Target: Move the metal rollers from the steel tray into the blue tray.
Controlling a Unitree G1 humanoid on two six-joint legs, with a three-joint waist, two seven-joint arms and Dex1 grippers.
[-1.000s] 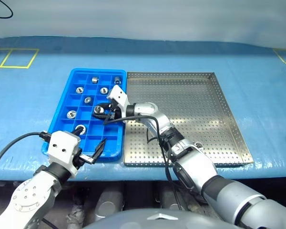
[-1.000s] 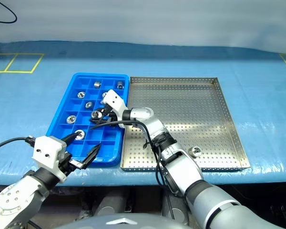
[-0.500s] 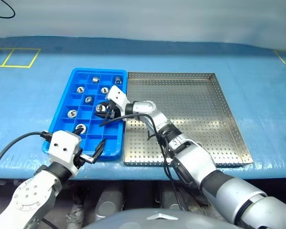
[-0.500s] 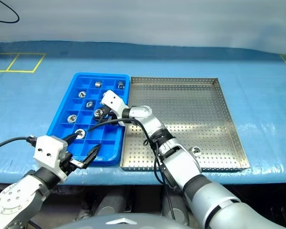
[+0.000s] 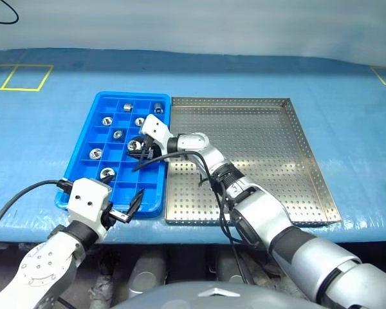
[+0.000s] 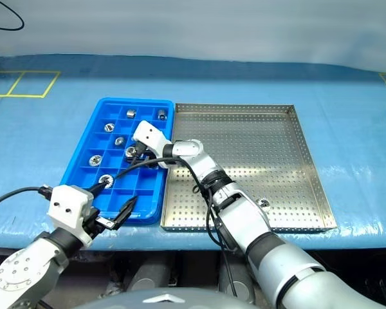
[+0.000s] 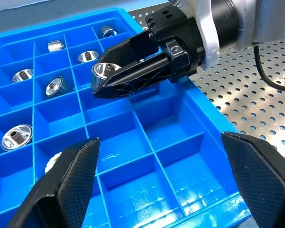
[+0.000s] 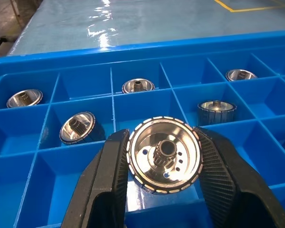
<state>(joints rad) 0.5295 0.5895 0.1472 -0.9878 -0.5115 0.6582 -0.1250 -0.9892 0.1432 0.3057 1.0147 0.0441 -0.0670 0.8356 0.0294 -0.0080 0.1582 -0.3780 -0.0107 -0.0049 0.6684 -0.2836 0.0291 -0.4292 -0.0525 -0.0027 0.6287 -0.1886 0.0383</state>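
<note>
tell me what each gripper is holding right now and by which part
The right gripper pinches a shiny silver metal roller by its ribbed outer rim, over the blue plastic compartment tray. The left gripper holds nothing.

Several shiny metal rollers [image 5: 107,120] sat singly in compartments of the blue tray [image 5: 83,154], left of centre. One roller [image 8: 164,155] hung clamped above it. The steel tray [image 5: 257,135] lay alongside, centre-right, holding one roller [image 6: 264,203].

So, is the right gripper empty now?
No, the right gripper holds a metal roller between its fingers, above the blue tray.
</note>
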